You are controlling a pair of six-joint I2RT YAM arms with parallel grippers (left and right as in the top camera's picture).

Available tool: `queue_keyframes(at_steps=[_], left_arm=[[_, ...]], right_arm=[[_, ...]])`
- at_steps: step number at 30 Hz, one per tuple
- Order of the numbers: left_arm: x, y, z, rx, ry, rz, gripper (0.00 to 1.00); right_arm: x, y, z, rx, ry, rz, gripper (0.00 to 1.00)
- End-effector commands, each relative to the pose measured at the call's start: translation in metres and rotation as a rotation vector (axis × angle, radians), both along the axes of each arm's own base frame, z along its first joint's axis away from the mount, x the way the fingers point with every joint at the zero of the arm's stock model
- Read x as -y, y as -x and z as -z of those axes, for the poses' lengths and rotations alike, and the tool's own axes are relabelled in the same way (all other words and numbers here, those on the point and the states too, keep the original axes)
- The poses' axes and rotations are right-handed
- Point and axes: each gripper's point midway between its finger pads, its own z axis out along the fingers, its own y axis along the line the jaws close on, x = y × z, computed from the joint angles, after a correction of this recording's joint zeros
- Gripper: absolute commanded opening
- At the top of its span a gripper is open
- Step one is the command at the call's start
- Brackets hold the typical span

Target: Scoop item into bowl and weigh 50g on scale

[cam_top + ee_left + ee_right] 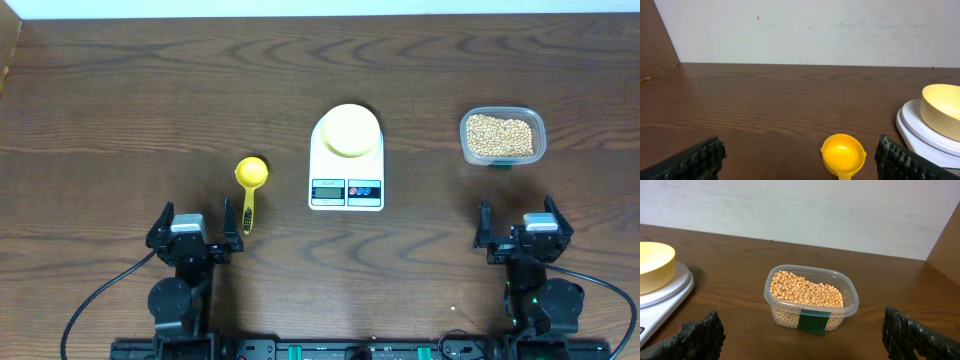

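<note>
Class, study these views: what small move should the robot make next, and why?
Probably the left pincer should advance onto the handle of the bright yellow plastic scoop ahead of it. It and the right pincer are open and empty, the pale yellow-green bowl on the white scale is empty, and the tan beans sit in the clear plastic container.

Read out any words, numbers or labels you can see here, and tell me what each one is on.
Nothing can be read in any view.
Display on the scale: too small to read; no digits made out.
Buttons beside it: coloured marks, too small to read.
Green patch on the clear container: no writing shows.
</note>
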Motion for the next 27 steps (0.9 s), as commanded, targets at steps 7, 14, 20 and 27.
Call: queue_keyframes(at_steps=[7, 14, 20, 27], left_arm=[[0.006, -0.001, -0.004, 0.029, 0.085, 0.025, 0.98], [0.02, 0.003, -0.063, 0.266, 0.061, 0.114, 0.98], [0.03, 0.008, -0.082, 0.301, 0.053, 0.173, 0.98], [0.032, 0.011, -0.112, 0.122, 0.076, 0.181, 0.98]], right_arm=[[-0.003, 0.0, 0.002, -0.007, 0.002, -0.011, 0.99], [-0.003, 0.0, 0.002, -0.007, 0.002, -0.011, 0.99], [-0.003, 0.0, 0.002, -0.007, 0.002, -0.011, 0.99], [-0.003, 0.0, 0.002, -0.007, 0.002, -0.011, 0.99]])
